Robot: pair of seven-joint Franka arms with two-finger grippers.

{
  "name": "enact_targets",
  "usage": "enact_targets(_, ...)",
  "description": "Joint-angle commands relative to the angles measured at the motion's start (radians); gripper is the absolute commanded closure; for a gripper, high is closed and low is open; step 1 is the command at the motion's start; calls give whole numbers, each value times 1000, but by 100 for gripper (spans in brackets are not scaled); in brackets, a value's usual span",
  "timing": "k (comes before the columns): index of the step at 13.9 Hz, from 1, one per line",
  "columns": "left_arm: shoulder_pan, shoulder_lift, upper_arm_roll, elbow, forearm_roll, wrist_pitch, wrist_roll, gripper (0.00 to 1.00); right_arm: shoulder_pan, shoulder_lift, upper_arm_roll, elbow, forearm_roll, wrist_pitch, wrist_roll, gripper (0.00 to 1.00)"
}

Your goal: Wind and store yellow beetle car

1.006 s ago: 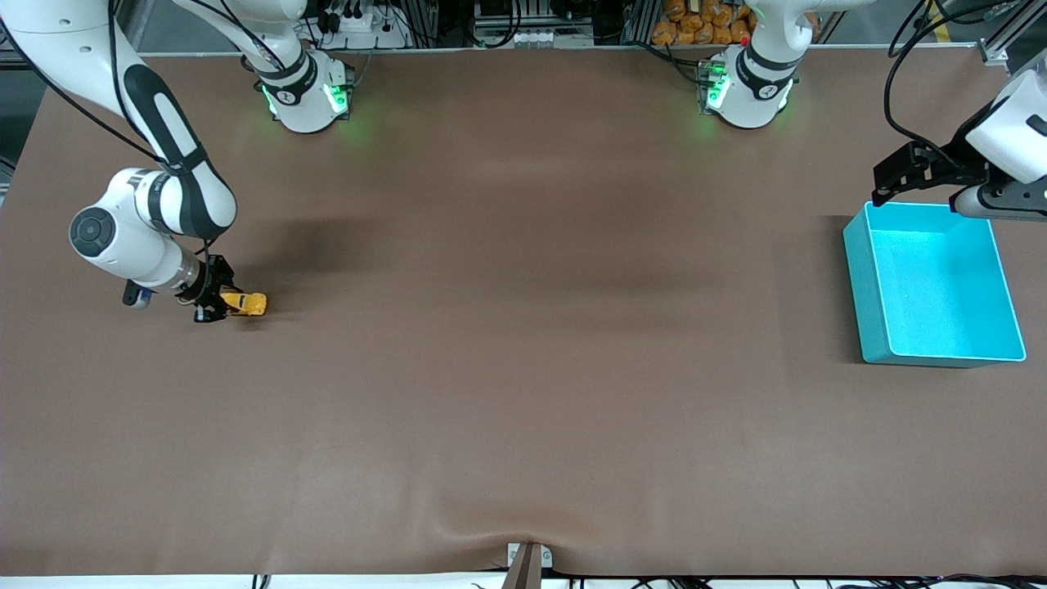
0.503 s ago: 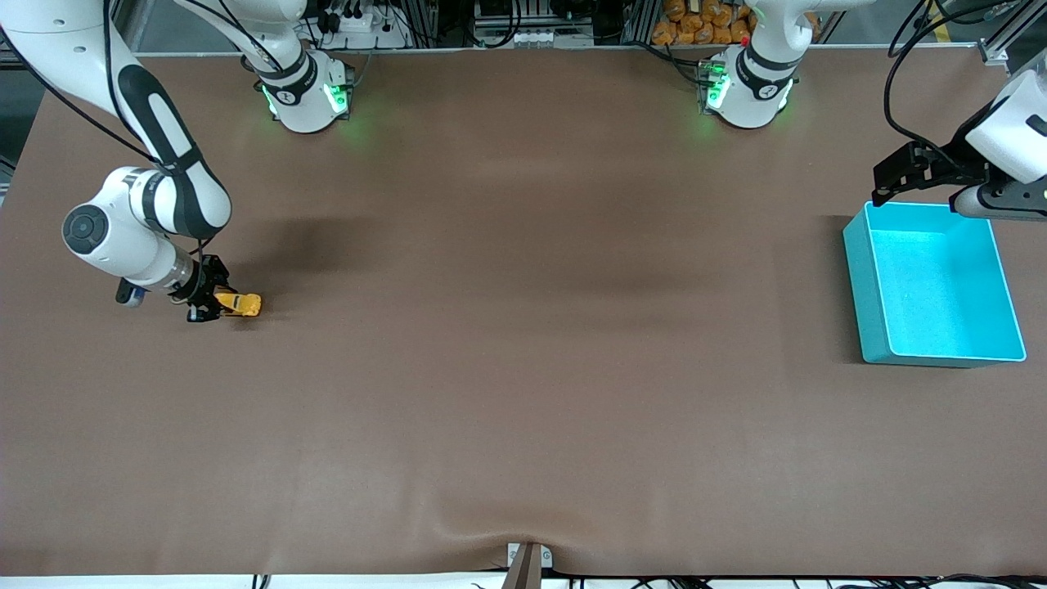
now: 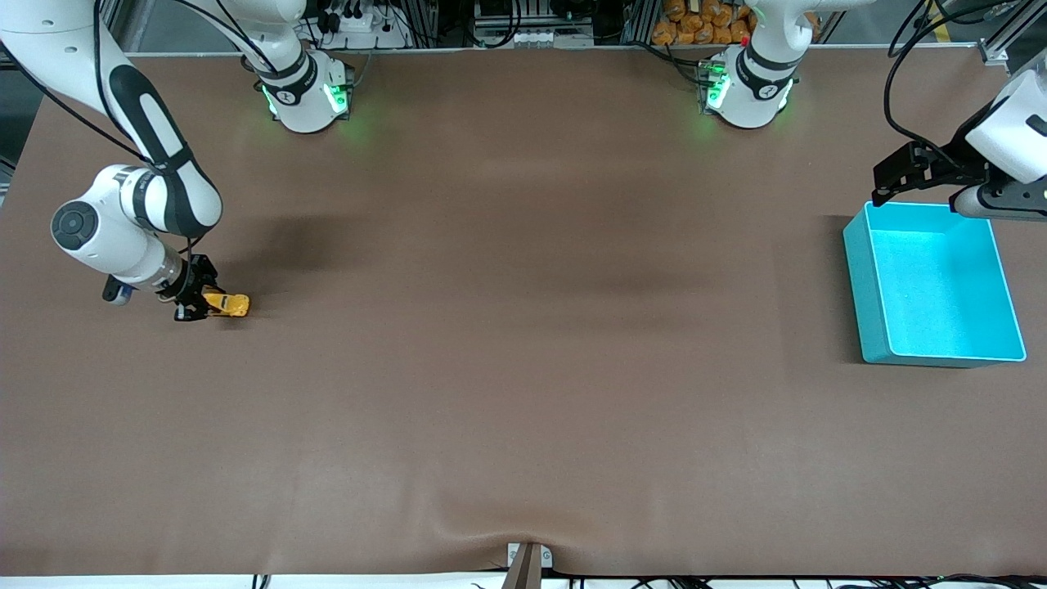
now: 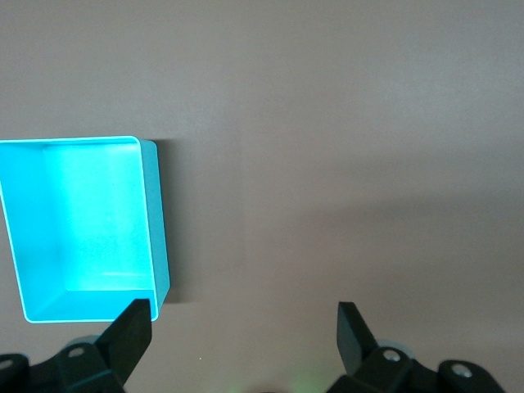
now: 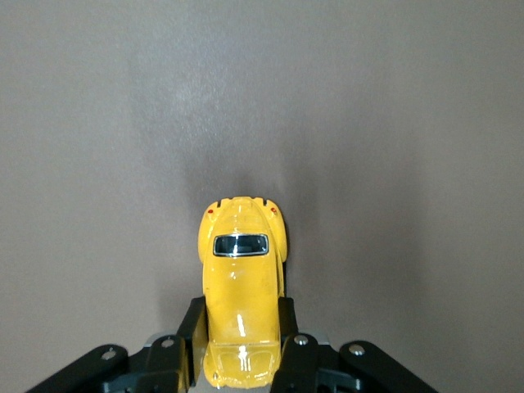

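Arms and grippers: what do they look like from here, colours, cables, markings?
Both arms are glossy white with black joint bands. The bases glow green, and black cables trail along the links. The right gripper and left gripper are black two-finger units. The left fingers are angular black wedges.

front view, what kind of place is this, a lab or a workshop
Most likely a robotics lab: two Franka arms bolted along a brown-covered table, aluminium framing and cables at its edge, and only a teal bin and yellow beetle car for practice.

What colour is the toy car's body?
Yellow; the car shows best in the right wrist view.
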Motion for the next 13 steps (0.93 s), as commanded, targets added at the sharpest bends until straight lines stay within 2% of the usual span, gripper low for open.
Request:
enact_targets(1,9,-11,-5,-1,-15,5,18,0,-53,80,15,20,-65,59,-3,84)
enact_targets(6,9,-11,-5,-1,-15,5,18,0,-96,101,15,38,-133,70,-4,84)
enact_targets(13,9,-11,-5,-1,-15,5,18,0,-156,120,15,63,-142,76,-46,87)
